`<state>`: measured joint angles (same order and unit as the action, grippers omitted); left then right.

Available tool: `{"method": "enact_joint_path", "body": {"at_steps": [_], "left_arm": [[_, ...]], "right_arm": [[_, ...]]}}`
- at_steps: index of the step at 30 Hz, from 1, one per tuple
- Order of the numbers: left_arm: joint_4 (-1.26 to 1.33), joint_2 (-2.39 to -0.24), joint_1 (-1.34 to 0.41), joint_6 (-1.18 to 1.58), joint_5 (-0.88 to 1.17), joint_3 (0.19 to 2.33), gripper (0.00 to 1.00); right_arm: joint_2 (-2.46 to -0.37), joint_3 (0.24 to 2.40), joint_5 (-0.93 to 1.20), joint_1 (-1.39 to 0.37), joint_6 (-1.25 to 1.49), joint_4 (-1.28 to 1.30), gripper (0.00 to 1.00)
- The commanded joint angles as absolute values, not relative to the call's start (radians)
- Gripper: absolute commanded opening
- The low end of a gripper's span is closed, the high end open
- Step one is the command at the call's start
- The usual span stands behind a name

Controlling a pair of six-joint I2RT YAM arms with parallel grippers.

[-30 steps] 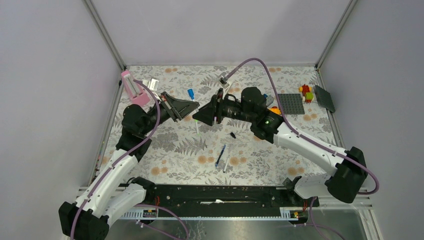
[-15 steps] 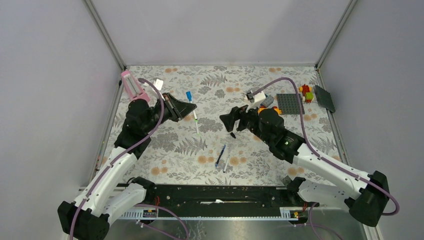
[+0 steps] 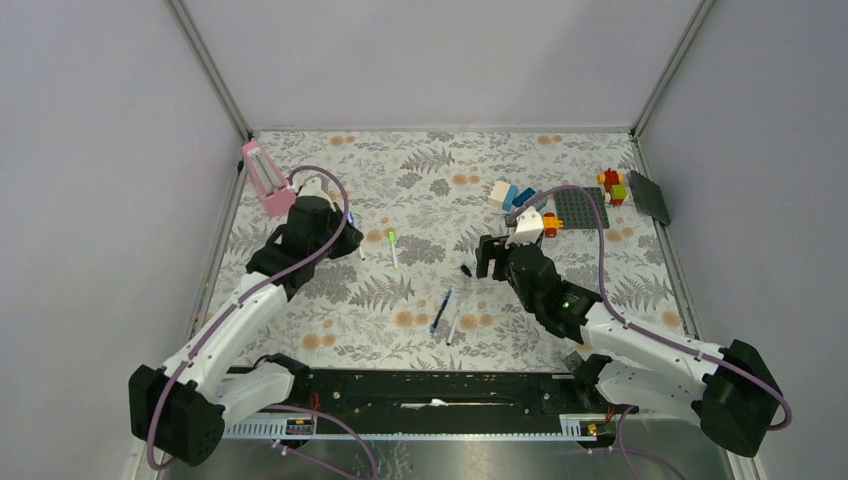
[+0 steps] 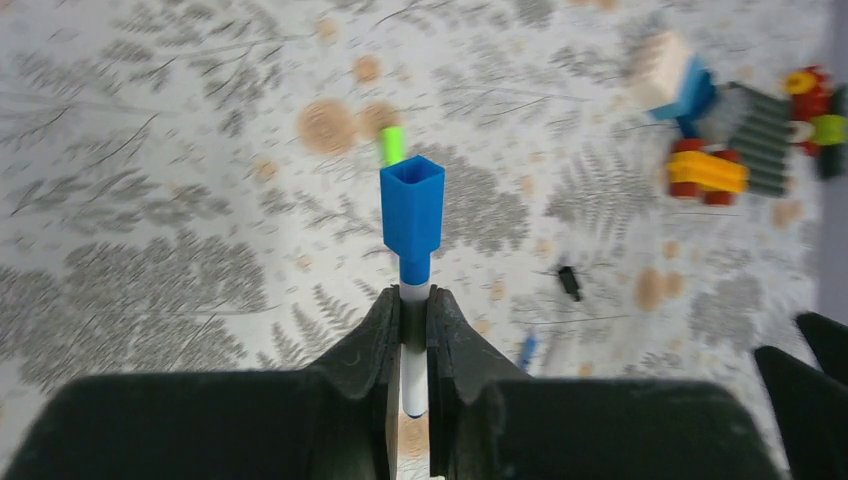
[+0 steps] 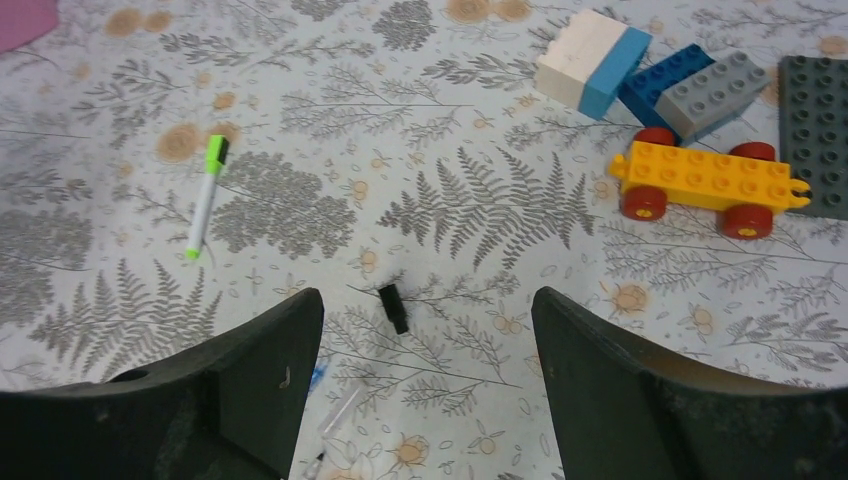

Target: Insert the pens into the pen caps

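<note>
Left gripper [image 4: 413, 300]: clamped on the white barrel of the blue-capped pen [image 4: 411, 205], its fingers [image 4: 365, 340] pinching just below the cap.
Pen in the left gripper: it stuck out past the fingertips with the square-ended blue cap seated on its tip, held above the left side of the table [image 3: 420, 180].
Right gripper [image 5: 425, 300]: its jaws stood wide apart with nothing between them, and it hung over the middle of the fern-patterned cloth.
Black cap [image 5: 393, 307]: it lay loose on the cloth, framed between the open fingers in the right wrist view and touched by neither.
Green-capped pen [image 5: 204, 200]: it lay flat to the left of the black cap, well apart from it, with the green cap on.
Dark blue pen [image 3: 441, 310]: it lay nearer the arm bases; whether it bore a cap could not be told.
White pen [image 3: 454, 325]: it lay just beside the dark blue pen, on its right and roughly parallel.
Toy bricks [image 5: 590, 60]: white-and-blue, blue and grey ones sat clustered at the far right.
Yellow wheeled brick [image 5: 705, 180]: it sat just in front of the cluster, beside the dark grey baseplate [image 5: 815, 130].
Pink object [image 3: 262, 170]: it stood at the far-left corner of the table.
</note>
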<state>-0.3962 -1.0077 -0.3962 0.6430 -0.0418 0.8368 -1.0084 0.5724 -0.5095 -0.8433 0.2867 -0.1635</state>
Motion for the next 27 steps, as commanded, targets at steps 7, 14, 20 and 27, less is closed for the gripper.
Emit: {"method": "enact_joint_path", "body": {"at_steps": [7,14,20,27], "left_arm": [[-0.358,-1.217,-0.422,0.716,-0.208,0.772,0.00],[-0.252,-1.399,-0.423,0.707,-0.185,0.762,0.00],[-0.203,-1.507,-0.423,0.681,-0.156,0.783,0.00],[-0.195,-1.586,-0.423,0.656,-0.160,0.813,0.05]], "right_arm": [[-1.046,0.539,-0.614,-0.838,0.259,-0.303,0.83],[-1.063,0.545,-0.526,-0.767,0.290,-0.290,0.84],[-1.070,0.546,-0.506,-0.753,0.294,-0.290,0.85],[-1.101,0.570,-0.478,-0.735,0.298,-0.273,0.85]]}}
